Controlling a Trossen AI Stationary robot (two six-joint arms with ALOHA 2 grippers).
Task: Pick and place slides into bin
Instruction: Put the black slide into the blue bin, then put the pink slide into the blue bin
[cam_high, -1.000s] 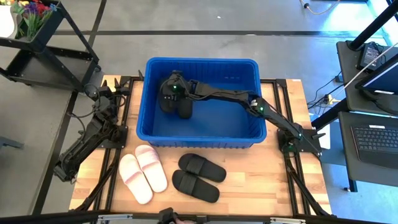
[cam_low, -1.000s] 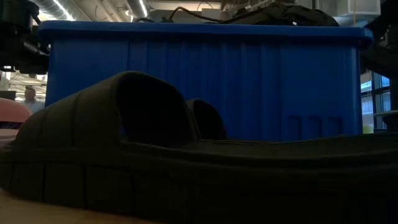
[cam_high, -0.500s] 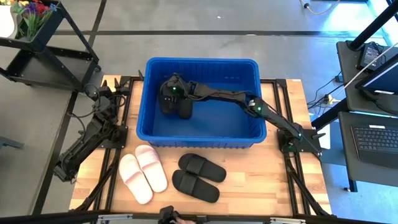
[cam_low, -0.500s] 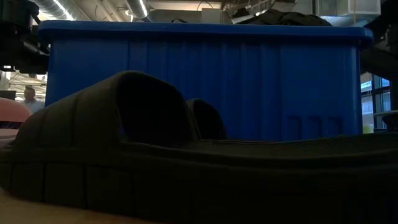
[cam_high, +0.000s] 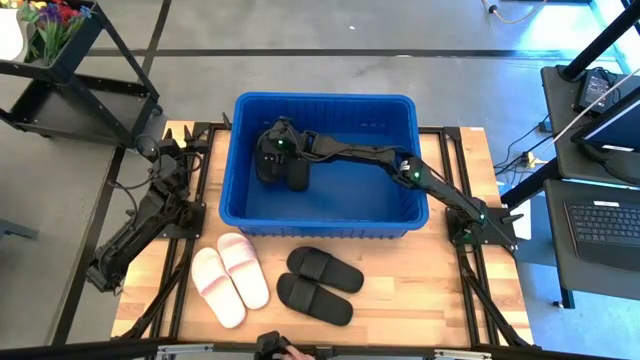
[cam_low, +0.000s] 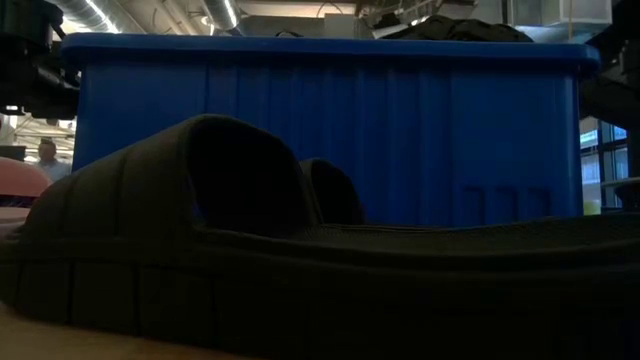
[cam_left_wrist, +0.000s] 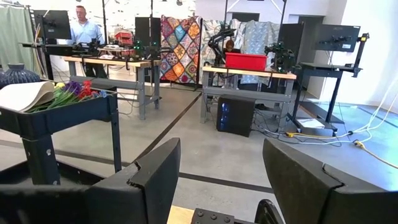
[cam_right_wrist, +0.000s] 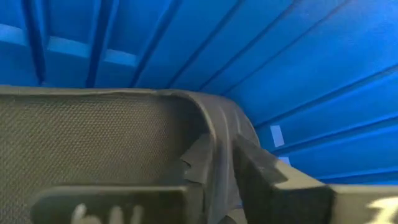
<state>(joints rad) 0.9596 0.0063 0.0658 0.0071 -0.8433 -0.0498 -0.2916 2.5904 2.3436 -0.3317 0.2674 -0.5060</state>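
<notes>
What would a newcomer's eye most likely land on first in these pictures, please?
Probably the big blue bin at the table's middle, with the right tool reaching into it over black slides. In front of it lie a pale pair and a black pair; the left tool waits, open, off to the side.

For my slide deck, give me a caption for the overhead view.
Right gripper lowers a black slide sandal into the blue plastic bin; pale pair and black pair wait on the table.
</notes>
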